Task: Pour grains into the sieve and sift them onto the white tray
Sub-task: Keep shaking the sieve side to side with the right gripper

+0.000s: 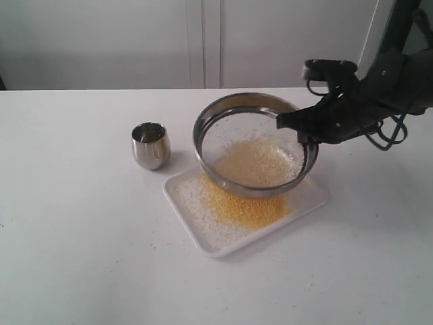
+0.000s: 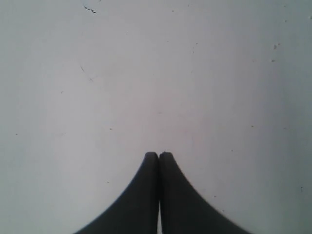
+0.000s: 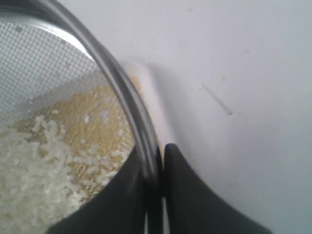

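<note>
Over the white tray the sieve hangs tilted, its rim pinched between the narrow jaws of the right gripper. Pouring looks done: the steel cup stands upright just beside the tray, though whether anything remains inside I cannot tell. Sifting seems well along, since a heap of yellow grains lies on the tray beneath the mesh, while paler grains sit inside the sieve above it. Probably only a little shaking is left. The left gripper, with no tray in its view, is pressed closed on nothing over bare table.
</note>
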